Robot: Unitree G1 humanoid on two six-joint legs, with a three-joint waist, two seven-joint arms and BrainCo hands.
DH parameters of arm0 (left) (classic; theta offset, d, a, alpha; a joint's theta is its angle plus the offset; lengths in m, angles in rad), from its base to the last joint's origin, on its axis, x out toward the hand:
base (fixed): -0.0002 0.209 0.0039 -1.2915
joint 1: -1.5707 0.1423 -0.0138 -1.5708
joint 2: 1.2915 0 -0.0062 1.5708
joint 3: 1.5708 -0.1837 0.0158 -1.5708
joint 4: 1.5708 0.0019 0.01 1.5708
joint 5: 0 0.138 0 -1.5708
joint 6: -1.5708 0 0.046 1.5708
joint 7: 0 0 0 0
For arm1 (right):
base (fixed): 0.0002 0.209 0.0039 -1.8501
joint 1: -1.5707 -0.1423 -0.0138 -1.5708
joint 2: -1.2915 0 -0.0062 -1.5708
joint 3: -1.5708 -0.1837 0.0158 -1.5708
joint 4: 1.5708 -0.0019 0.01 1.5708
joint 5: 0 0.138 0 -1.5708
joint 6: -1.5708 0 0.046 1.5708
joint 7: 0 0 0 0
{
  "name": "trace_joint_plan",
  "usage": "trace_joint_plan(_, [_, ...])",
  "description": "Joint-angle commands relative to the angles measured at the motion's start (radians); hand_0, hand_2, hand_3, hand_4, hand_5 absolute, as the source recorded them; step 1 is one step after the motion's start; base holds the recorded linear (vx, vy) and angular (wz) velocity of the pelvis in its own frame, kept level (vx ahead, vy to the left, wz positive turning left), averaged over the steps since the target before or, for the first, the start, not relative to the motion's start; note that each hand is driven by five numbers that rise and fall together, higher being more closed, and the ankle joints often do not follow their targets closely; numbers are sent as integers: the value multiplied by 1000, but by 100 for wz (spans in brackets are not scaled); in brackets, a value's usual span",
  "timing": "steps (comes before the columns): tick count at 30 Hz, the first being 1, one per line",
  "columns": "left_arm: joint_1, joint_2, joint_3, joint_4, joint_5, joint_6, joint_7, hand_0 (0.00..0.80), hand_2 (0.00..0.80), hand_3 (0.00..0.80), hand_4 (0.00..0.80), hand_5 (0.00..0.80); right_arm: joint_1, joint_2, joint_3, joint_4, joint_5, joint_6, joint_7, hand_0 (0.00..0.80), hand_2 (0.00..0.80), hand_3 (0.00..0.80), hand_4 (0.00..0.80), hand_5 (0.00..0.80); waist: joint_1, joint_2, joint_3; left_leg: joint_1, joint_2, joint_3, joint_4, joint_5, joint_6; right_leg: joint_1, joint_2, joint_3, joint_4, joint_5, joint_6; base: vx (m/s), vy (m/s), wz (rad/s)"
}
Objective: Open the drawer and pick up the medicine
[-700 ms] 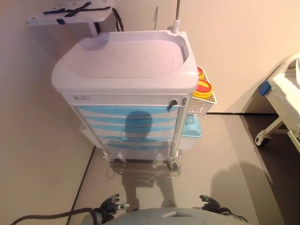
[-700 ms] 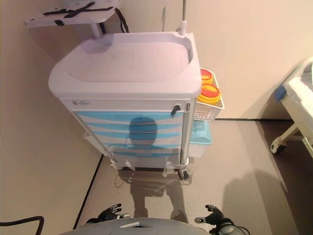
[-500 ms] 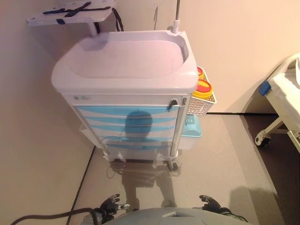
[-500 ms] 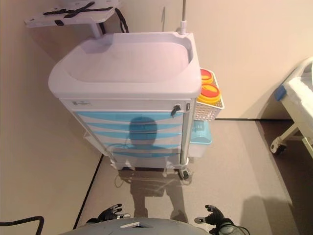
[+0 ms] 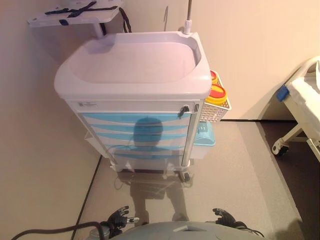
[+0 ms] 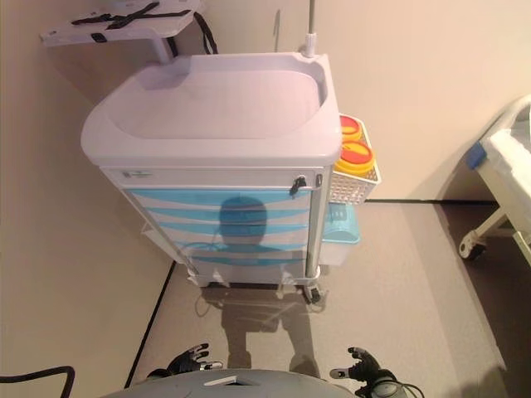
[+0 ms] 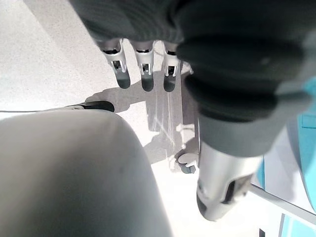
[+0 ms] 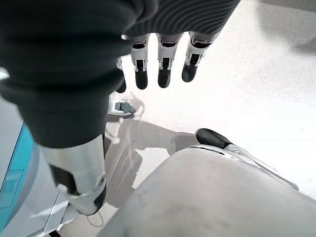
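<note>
A pale grey plastic medical cart (image 5: 132, 95) with a recessed tray top stands well ahead of both hands, against a beige wall. Its front carries a stack of light blue drawers (image 5: 136, 135), all closed flush, under a grey top panel with a small dark lock knob (image 5: 184, 111) at that panel's right end. No medicine shows anywhere; whether it lies inside a drawer cannot be told.

The left hand (image 5: 118, 218) hangs low, far short of the cart. Its wrist view shows its silver, dark-tipped fingers (image 7: 143, 79) straight and side by side, slightly spread, pointing at the floor and holding nothing. The right hand (image 5: 224, 217) hangs low in the same way on the other side; its fingers (image 8: 164, 74) are likewise straight, loosely spread and empty, with only the grey floor (image 5: 235, 170) past them.

Beyond the right hand's fingers, on the cart's right side, a white wire basket (image 5: 216, 111) holds two yellow containers with red lids (image 5: 216, 92), and a light blue bin (image 5: 204, 135) hangs just below it. A thin metal pole (image 5: 188, 17) rises from the cart's far right corner. Beyond the left hand's fingers and past the cart, a white side shelf with black straps (image 5: 75, 12) sticks out. Far off to the right of the right hand's fingers stands a white bed frame on a castor (image 5: 300, 115).
</note>
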Motion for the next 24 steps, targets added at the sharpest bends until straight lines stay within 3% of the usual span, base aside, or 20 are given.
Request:
trace_joint_plan(1, [-72, -2, 31, 54, -43, -56, 3, 0, 0, 0, 0, 0, -65, 24, 23, 31, -12, -14, 1, 0, 0, 0, 0, 0, -7, -63, 20, 7, -92, 53, 37, -112, 80, -56, -6, 27, 28, 40, 18, 59, 19, -3])
trace_joint_plan(13, [-121, 12, 51, 20, -178, -99, 3, 0, 0, 0, 0, 0, -75, -8, 46, -11, -10, -7, 16, 0, 0, 0, 0, 0, -30, -62, 95, -72, -104, 55, 150, -147, 103, -149, -16, 73, 145, 8, 9, 42, 35, -12])
trace_joint_plan(20, [-241, 19, 41, -37, -311, -212, -8, 0, 0, 0, 0, 0, -156, -19, 80, -45, 46, -19, -15, 0, 0, 0, 0, 0, -41, -66, 216, -200, -93, 77, 194, -137, 114, -313, -19, 102, 245, 3, 19, -120, 43, -15])
trace_joint_plan(24, [-296, 17, 38, -133, -394, -252, -44, 0, 0, 0, 0, 0, -200, -23, 103, -80, 54, -10, -31, 0, 0, 0, 0, 0, -44, -78, 276, -317, -96, 94, 285, -140, 118, -421, -20, 127, 314, 9, 25, -155, 42, -13])
